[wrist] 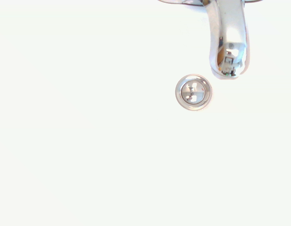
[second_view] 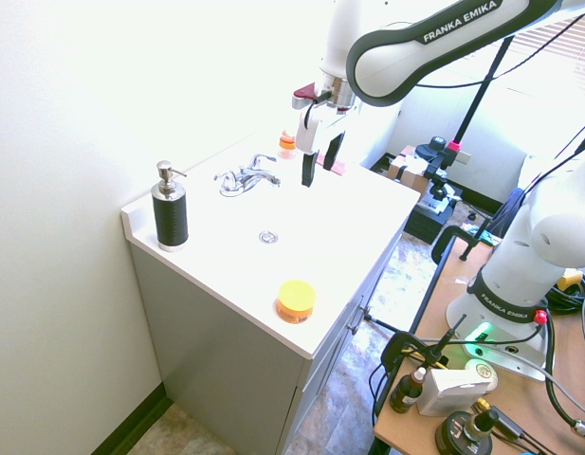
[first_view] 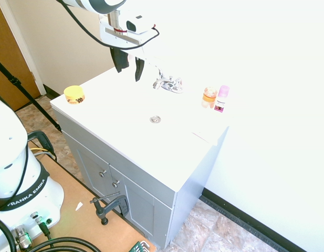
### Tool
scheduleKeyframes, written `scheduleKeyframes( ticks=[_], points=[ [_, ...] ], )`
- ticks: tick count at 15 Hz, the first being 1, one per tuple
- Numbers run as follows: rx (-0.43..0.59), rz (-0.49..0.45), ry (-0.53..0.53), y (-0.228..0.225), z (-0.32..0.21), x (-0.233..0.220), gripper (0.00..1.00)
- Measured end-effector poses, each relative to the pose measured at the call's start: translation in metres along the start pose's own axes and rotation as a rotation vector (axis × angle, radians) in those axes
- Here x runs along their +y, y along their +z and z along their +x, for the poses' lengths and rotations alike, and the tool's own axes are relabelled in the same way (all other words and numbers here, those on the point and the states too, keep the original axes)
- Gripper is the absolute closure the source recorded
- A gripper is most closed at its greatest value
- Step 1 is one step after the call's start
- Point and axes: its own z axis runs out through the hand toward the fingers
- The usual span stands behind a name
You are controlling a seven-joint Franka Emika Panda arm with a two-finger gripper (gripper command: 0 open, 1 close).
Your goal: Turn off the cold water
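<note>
Tool [second_view: 320,178] open, fingers downward, above white countertop [second_view: 341,213] near chrome faucet [second_view: 245,179].

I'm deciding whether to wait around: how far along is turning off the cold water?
Nothing looks done yet. The gripper hangs open and empty above the counter, touching neither handle of the faucet. Whether water runs, I can't tell. Left to do: reach the cold handle and turn it.
</note>
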Motion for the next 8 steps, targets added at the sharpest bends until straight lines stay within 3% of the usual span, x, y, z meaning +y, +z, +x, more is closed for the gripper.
scheduleKeyframes(
  ticks=[4,8],
  points=[
    [0.013,0.018,0.037,0.000,0.008,0.000,0.00],
    [0.095,0.053,0.133,-0.006,0.062,-0.013,0.00]
  ],
)
